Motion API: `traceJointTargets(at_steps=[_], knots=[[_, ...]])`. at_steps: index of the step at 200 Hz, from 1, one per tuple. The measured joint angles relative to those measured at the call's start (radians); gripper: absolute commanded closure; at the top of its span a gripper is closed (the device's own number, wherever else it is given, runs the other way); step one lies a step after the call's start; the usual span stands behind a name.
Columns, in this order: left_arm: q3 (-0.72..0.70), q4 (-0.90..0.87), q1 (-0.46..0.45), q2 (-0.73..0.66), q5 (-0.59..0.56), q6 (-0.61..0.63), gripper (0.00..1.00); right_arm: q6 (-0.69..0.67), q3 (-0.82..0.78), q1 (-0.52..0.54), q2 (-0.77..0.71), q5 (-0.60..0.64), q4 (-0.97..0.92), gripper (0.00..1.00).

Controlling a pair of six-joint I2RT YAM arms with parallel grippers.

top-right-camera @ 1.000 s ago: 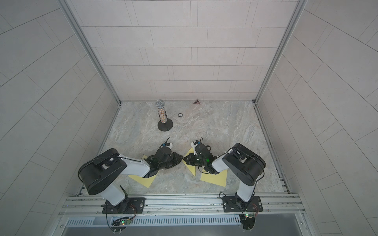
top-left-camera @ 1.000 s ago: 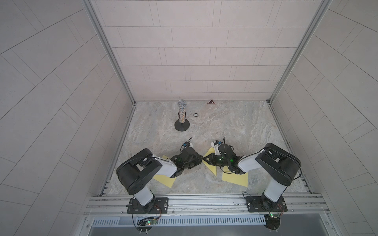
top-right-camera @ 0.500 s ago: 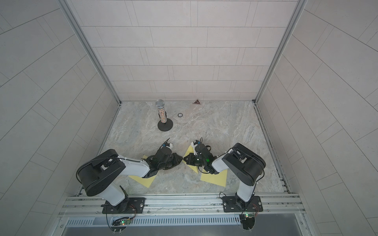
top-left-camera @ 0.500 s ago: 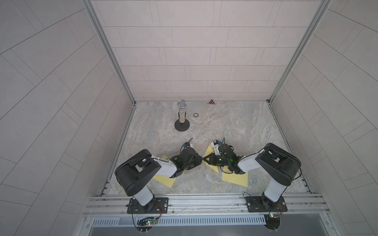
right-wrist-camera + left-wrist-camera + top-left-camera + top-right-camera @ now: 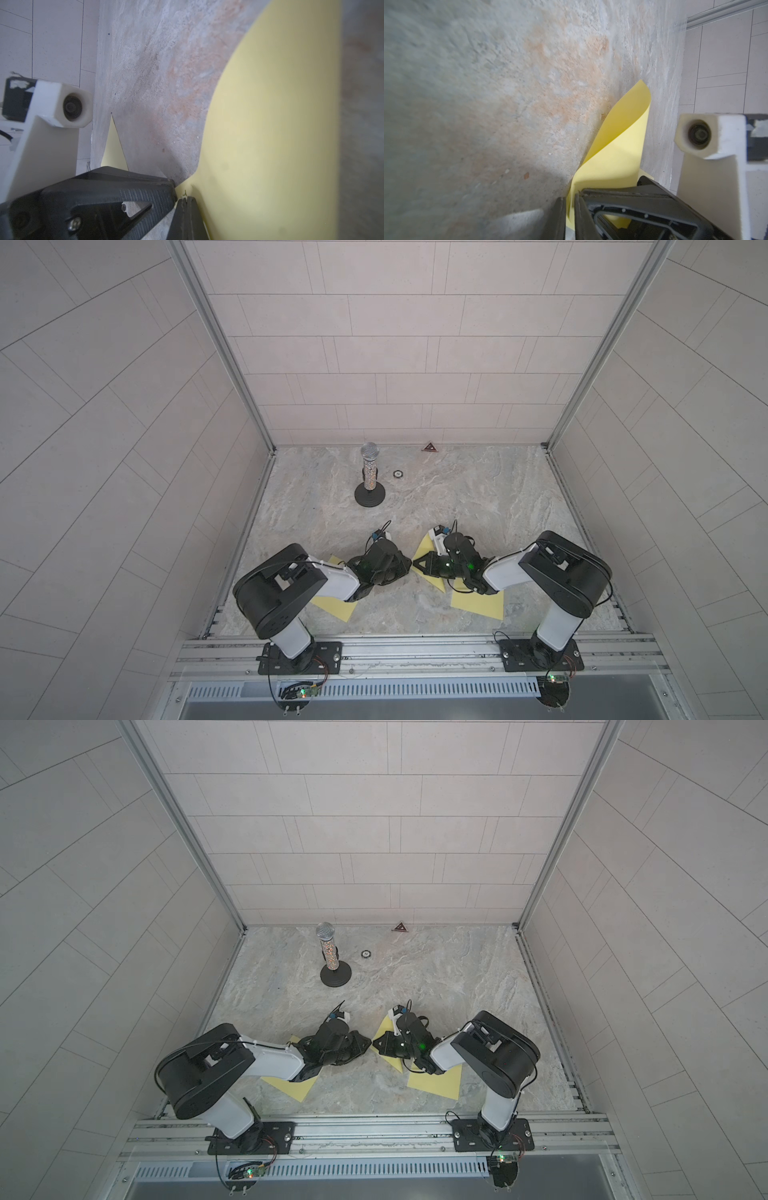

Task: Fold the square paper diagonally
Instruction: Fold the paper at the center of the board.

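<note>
Yellow paper (image 5: 478,603) lies near the front of the marble table, partly under my right arm. More of it shows in the middle (image 5: 424,551), and another yellow patch (image 5: 334,605) lies under my left arm. I cannot tell whether these are one sheet. The left gripper (image 5: 406,566) and right gripper (image 5: 416,568) meet tip to tip low over the table. In the left wrist view the left gripper (image 5: 569,207) pinches a curled yellow flap (image 5: 618,145). The right gripper (image 5: 185,200) is shut at the edge of a bowed yellow sheet (image 5: 270,135).
A glittery microphone (image 5: 368,472) stands on a round black base at the back left. A small ring (image 5: 398,474) and a triangular marker (image 5: 429,446) lie near the back wall. Tiled walls close three sides, and a metal rail (image 5: 415,651) runs along the front.
</note>
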Motion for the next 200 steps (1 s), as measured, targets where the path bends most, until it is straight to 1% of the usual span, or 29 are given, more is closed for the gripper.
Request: traceJointTargets(at_steps=[80, 131, 173, 200], knots=[[0.0, -0.004, -0.012, -0.004, 0.006, -0.048, 0.84, 0.0, -0.017, 0.0, 0.001, -0.005, 0.029, 1.0], [0.0, 0.037, -0.025, 0.015, 0.001, -0.089, 0.88, 0.001, -0.022, -0.002, 0.004, -0.005, 0.04, 1.0], [0.0, 0.047, -0.031, 0.021, -0.013, -0.09, 0.91, 0.001, -0.027, -0.005, 0.005, -0.004, 0.05, 1.0], [0.003, 0.008, -0.037, 0.007, -0.032, -0.072, 0.9, 0.001, -0.029, -0.005, 0.006, -0.004, 0.057, 1.0]])
